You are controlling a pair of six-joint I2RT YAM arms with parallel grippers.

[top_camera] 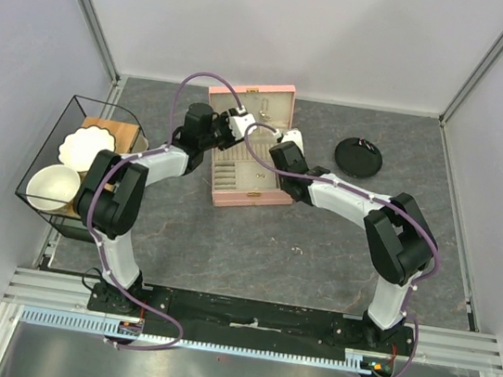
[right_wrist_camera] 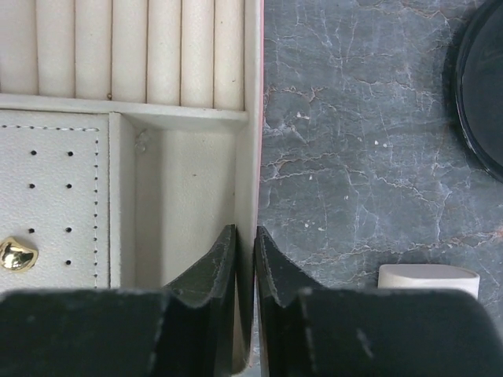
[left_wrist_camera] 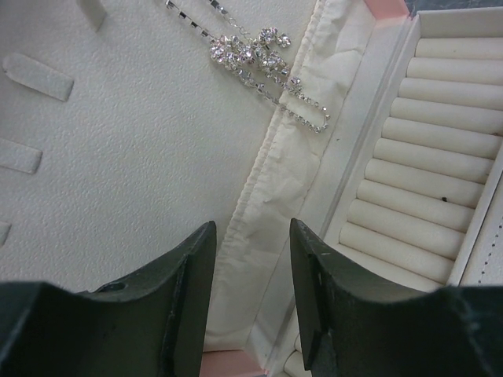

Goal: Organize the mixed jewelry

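The pink box (top_camera: 250, 200) lies open on the table, its cream lid (top_camera: 256, 103) standing tilted back behind it. A sparkling silvery chain with stone clusters (left_wrist_camera: 259, 59) rests on the lid lining near the fabric pocket. My left gripper (left_wrist_camera: 251, 236) hovers in front of the lid, open, with nothing between its fingers. A small gold earring (right_wrist_camera: 16, 255) sits on the box's perforated panel. My right gripper (right_wrist_camera: 245, 236) is shut on the box's right wall (right_wrist_camera: 250, 118), one finger inside and one outside. A tiny jewelry piece (top_camera: 297, 250) lies on the table in front of the box.
A round black disc (top_camera: 358, 156) sits right of the box, and a beige pad (right_wrist_camera: 428, 279) lies near my right fingers. A wire basket (top_camera: 52, 137) with bowls stands at the left. Ring rolls (left_wrist_camera: 424, 157) fill the box's upper tray.
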